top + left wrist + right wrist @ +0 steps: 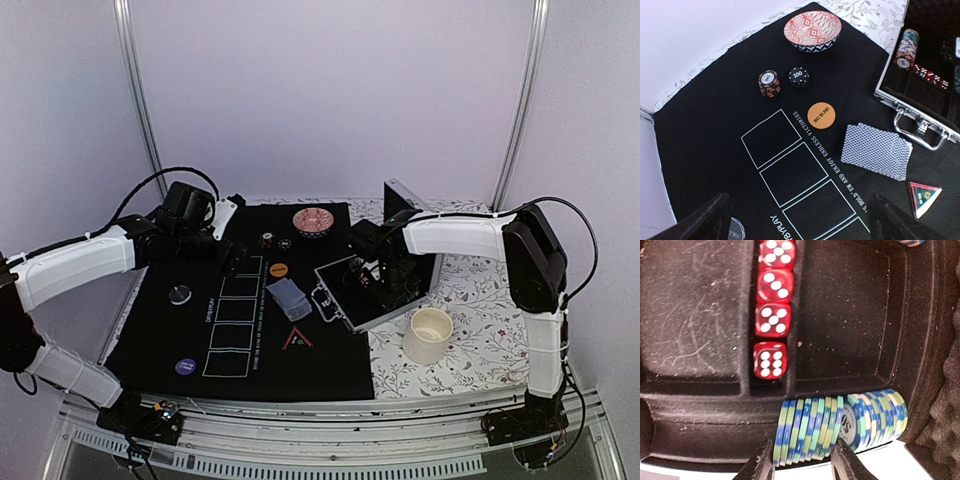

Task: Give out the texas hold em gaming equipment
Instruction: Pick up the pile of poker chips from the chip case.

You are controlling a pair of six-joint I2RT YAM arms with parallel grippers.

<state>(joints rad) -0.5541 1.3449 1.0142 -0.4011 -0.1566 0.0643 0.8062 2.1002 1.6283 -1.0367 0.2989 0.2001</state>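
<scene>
Right wrist, green-blue chips pinched between right fingers, inside case

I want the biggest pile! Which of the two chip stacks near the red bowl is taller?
The red-striped stack is taller, with more chips piled up. The black stack beside it, edged with white dots, sits lower.

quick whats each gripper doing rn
left gripper: open wide, holding nothing.
right gripper: closed on a bunch of green-and-blue chips standing on edge in the case.
</scene>
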